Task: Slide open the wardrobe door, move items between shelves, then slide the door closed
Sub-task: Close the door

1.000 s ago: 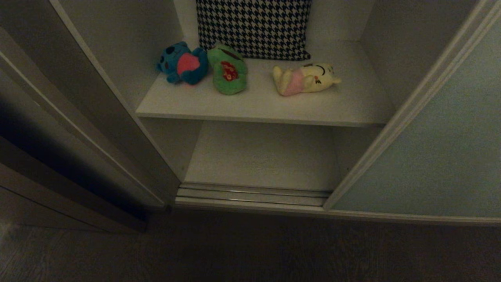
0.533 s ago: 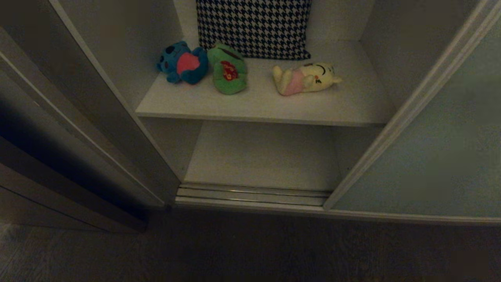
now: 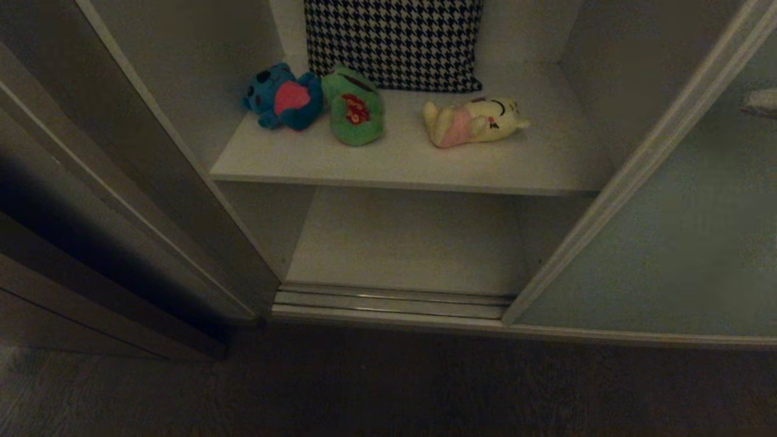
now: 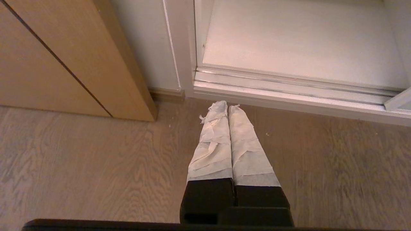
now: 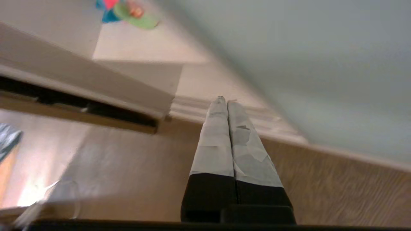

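Head view: no readable writing or brand anywhere; the green frog point(image 3: 354, 108) has a red patch with small yellowish marks, too small to read. Sliding wardrobe door point(image 3: 680, 243) is a pale grey-green matte panel with a thin cream-silver frame, pushed to the right, so the wardrobe stands open. Upper shelf point(image 3: 413, 165) is a flat white board carrying three plush toys in a row: blue toy point(image 3: 281, 98) with pink belly, touching the frog beside it, then yellow toy point(image 3: 473, 121) with pink belly lying on its side, apart from the frog. Houndstooth cloth point(image 3: 394, 42) stands behind them against the back. Lower shelf point(image 3: 407, 243) is plain white board, silver floor rails point(image 3: 388, 302) at its front edge. Right gripper point(image 3: 762, 102) shows only as a pale tip at the frame's right edge, in front of the door panel, well to the right of the yellow toy. Left wrist view: left gripper point(image 4: 227, 107), fingers wrapped in white tape and pressed together, holding nothing, pointing down at the wood floor point(image 4: 80, 166); rails and lower shelf lie just ahead of the tips, a tan wood panel point(image 4: 57, 61) off to one side. Right wrist view: right gripper fingers taped, pressed together, empty; door panel close alongside, blue toy and frog far ahead of the tips, blurred.
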`<state>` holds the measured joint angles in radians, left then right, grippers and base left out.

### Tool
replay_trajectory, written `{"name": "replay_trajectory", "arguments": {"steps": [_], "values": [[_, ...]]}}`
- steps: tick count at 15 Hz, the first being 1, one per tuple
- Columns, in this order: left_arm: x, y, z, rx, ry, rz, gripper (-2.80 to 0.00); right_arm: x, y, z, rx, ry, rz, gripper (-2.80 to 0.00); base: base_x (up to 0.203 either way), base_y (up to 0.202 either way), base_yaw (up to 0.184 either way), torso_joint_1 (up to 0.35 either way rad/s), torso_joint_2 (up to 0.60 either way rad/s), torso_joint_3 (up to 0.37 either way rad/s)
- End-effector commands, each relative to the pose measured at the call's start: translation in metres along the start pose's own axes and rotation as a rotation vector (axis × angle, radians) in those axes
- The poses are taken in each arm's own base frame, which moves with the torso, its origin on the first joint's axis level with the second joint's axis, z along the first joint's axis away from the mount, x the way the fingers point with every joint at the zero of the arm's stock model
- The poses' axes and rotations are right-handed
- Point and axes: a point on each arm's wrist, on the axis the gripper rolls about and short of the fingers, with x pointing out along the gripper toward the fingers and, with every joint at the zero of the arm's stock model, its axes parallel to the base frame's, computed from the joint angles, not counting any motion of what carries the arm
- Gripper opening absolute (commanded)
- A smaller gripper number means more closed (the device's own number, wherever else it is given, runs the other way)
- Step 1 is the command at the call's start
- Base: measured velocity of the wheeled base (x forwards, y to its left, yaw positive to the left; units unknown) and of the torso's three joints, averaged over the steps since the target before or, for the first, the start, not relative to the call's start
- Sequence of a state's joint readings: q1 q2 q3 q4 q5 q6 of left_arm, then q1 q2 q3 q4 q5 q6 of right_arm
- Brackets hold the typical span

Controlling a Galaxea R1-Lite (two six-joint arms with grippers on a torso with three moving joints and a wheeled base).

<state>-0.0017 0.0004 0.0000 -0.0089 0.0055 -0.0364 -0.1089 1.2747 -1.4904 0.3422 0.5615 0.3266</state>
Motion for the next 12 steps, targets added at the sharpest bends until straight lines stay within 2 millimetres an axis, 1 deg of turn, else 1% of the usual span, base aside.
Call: {"name": "replay_trajectory", "arguments": {"steps": [1, 4, 9, 12], "values": [[0.0000, 0.0000, 0.0000, 0.000, -0.001, 0.001, -2.80, 0.0178, -0.0074, 0.0015, 0.001, 0.006, 0.004, -2.80, 0.000, 0.000, 0.000, 0.000, 0.00, 0.000], [0.0000, 0.0000, 0.0000, 0.000, -0.001, 0.001, -2.80, 0.0249, -0.0114, 0.0033, -0.009, -0.012, 0.005, -2.80, 0.000, 0.000, 0.000, 0.000, 0.00, 0.000], [0.0000, 0.0000, 0.0000, 0.000, 0.000, 0.001, -2.80, 0.0255, -0.0124, 0.0029, -0.006, -0.019, -0.019, -2.80, 0.000, 0.000, 0.000, 0.000, 0.00, 0.000], [0.0001, 0.0000, 0.0001, 0.000, 0.001, 0.001, -2.80, 0.0223, -0.0034, 0.0023, -0.020, -0.021, 0.014, -2.80, 0.000, 0.000, 0.000, 0.000, 0.00, 0.000]]}}
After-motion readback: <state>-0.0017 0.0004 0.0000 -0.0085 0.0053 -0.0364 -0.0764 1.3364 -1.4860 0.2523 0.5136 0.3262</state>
